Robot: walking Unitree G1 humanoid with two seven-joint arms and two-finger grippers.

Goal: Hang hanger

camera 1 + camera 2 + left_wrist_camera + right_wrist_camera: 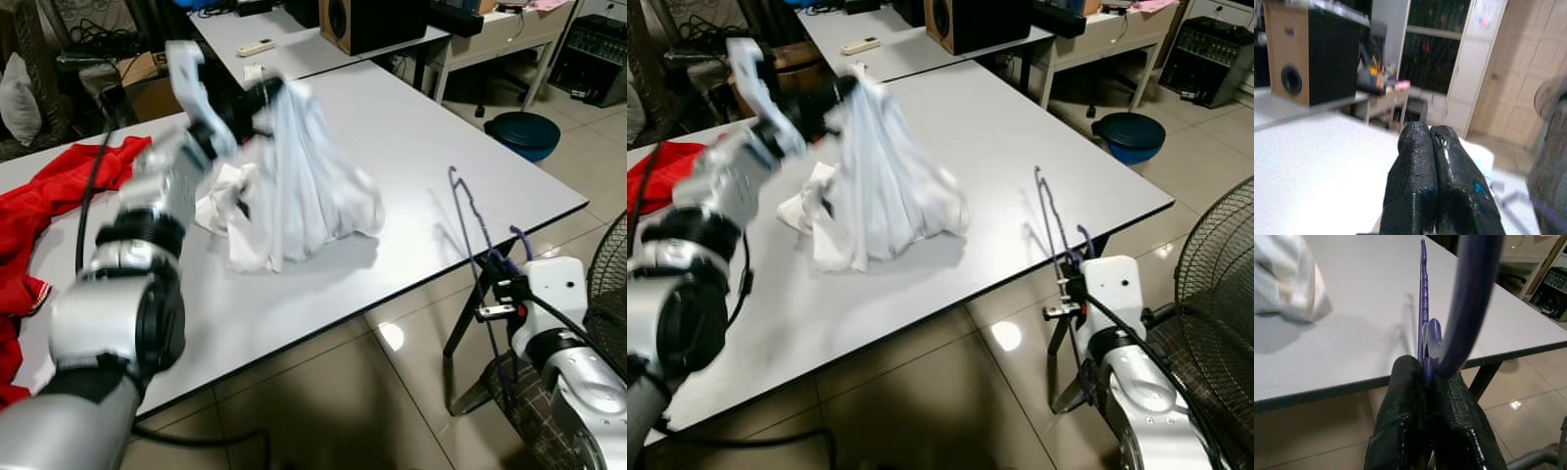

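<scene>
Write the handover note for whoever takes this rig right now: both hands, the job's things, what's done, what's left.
Left hand: shut on the top of the white garment, lifted into a peak, its lower part on the grey table.
Right hand: shut on the purple hanger, held upright beside the table's near edge, apart from the garment.
Done: garment and hanger both gripped.
Left: get the hanger into the garment, then hang it.
Nearby: red cloth on the table to the robot's left, a fan on the right.
</scene>
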